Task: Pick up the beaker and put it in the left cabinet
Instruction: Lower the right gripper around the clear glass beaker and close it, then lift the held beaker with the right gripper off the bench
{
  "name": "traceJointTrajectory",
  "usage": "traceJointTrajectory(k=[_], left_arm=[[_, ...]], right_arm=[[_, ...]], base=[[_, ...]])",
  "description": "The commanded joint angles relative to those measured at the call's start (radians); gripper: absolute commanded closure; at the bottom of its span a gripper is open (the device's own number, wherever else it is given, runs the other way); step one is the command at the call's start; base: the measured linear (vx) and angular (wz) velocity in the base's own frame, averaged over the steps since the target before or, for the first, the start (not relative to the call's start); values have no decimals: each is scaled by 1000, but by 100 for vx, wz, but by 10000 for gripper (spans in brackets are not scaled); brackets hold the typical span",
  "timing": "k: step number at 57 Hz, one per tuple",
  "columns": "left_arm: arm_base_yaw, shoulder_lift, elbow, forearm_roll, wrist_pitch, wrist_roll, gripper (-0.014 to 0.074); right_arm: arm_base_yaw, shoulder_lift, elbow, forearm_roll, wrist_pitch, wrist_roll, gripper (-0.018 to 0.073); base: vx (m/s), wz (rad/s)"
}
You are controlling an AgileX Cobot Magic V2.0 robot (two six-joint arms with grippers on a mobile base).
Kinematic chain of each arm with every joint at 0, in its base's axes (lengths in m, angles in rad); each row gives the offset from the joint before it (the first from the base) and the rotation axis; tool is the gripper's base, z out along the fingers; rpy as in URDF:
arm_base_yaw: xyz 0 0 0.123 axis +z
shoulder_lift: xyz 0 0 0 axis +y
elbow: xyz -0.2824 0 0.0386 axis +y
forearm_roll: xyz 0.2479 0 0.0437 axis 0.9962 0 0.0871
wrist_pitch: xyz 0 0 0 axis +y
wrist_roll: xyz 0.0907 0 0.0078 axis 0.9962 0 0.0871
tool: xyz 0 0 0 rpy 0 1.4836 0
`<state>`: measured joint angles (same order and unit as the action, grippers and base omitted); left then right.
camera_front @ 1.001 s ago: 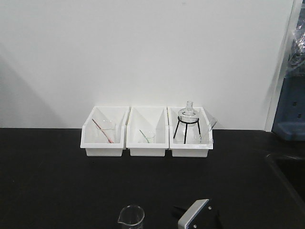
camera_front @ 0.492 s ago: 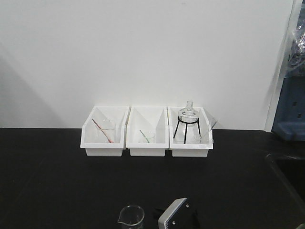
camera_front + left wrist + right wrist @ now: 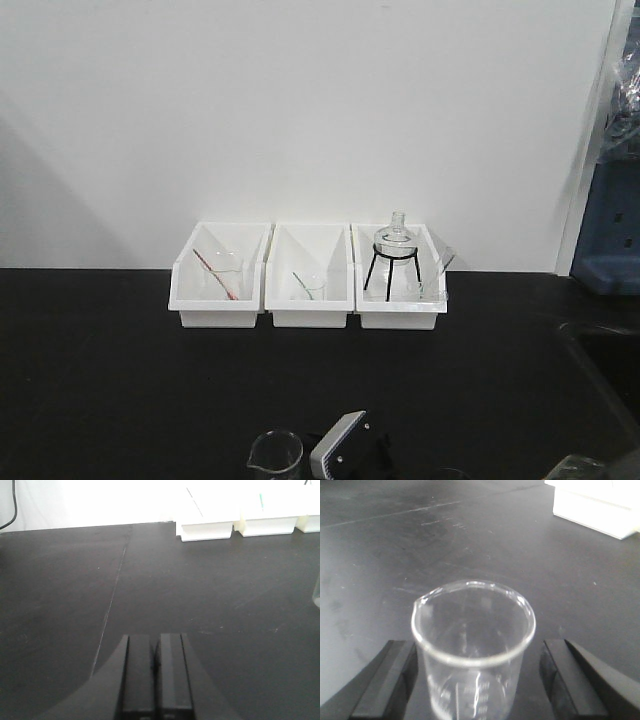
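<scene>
Beaker (image 3: 472,645) upright at the near edge of the worktop (image 3: 120,380), about mid-width. Right tool (image 3: 475,680) jaws wide apart, one either side of it, neither touching. Left tool (image 3: 155,675) closed together, holding nothing. Thin clear glass: likely light, stiff, slick, breakable. Take it mid-wall, clear of the spout (image 3: 420,602), with a gentle squeeze

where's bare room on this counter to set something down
Bare: the black counter left of the beaker and in front of the white bins. Crowded: inside the bins, and around the beaker, which the right gripper straddles.
</scene>
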<state>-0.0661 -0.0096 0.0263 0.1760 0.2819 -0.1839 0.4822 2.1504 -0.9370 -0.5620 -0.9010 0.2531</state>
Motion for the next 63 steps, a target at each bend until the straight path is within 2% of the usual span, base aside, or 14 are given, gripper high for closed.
traceJointTrajectory(k=[1,7,8,20,26,34,50,56,63], left_arm=[[-7,-18,-9,-2,-83,-3,593],[-7,-18,-9,-2,-83,-3,593],[-7,-18,-9,-2,-83,-3,593],[-7,-18,-9,-2,-83,-3,593],[-7,-18,-9,-2,-83,-3,593],[-7,-18,-9,-2,-83,-3,593],[-7,-18,-9,-2,-83,-3,593],[-7,-18,-9,-2,-83,-3,593],[-7,-18,-9,-2,-83,-3,593]], right_arm=[[7,-40,-50,1,-83,24,-9],[24,-22,-83,-2,-84,45,-9],[54,1,-122,1,-77,45,-9],[65,20,-128,15,-74,43,-3],[65,20,-127,15,-68,43,31],[65,20,-127,15,-70,43,147],[65,-52,-125,11,-48,48,491],[65,-121,-125,11,11,60,570],[65,-225,-125,10,124,162,571]], base=[[0,0],[0,0],[0,0],[0,0],[0,0],[0,0],[0,0],[0,0],[0,0]])
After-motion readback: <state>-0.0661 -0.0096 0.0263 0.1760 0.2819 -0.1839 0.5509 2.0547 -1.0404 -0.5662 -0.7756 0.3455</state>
